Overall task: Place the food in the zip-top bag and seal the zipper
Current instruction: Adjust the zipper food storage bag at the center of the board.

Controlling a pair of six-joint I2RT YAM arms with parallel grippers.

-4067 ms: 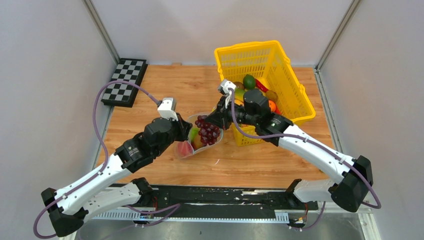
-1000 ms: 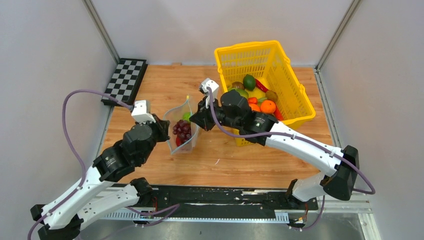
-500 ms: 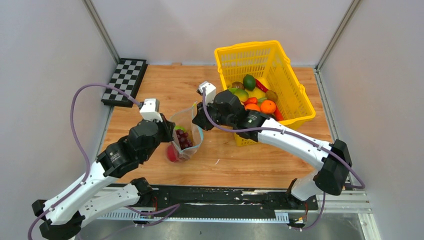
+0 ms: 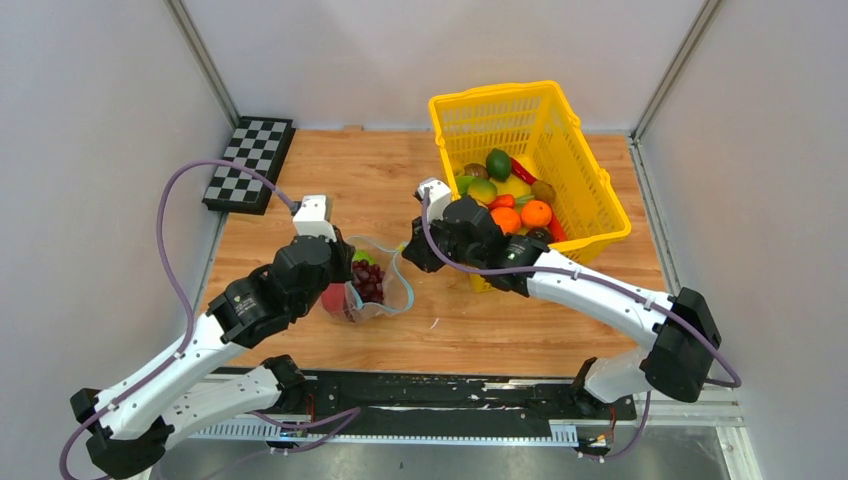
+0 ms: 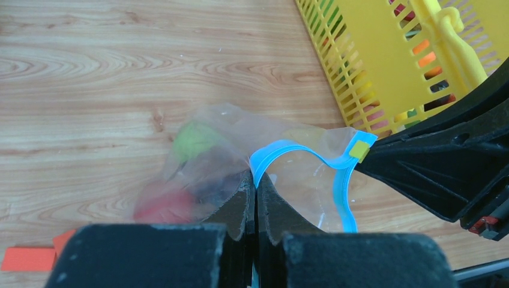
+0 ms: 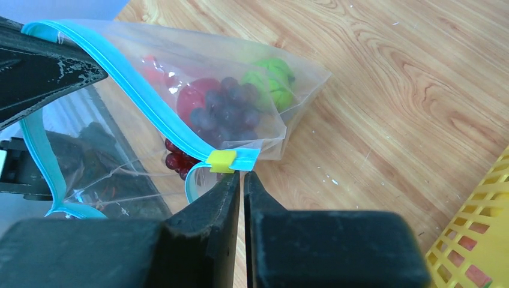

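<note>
The clear zip-top bag (image 4: 375,292) sits on the wooden table between my two grippers, its mouth pulled open in a loop. It holds purple grapes (image 6: 228,105), a red fruit (image 4: 335,297) and a green fruit (image 5: 195,138). My left gripper (image 5: 256,175) is shut on the teal-blue zipper (image 5: 300,149) at the mouth's left side. My right gripper (image 6: 242,174) is slightly open at the zipper's other end, just below the yellow slider tab (image 6: 222,161). In the top view the left gripper (image 4: 347,272) and the right gripper (image 4: 408,256) stand either side of the bag.
A yellow mesh basket (image 4: 500,92) with several fruits stands at the back right, close behind the right arm. A checkerboard (image 4: 248,163) lies at the back left. A small orange piece (image 5: 24,258) lies on the table near the left gripper.
The right gripper has shifted slightly toward the front with the bag. The bag has gone from hanging upright to lying lower, and its mouth has spread wider.
</note>
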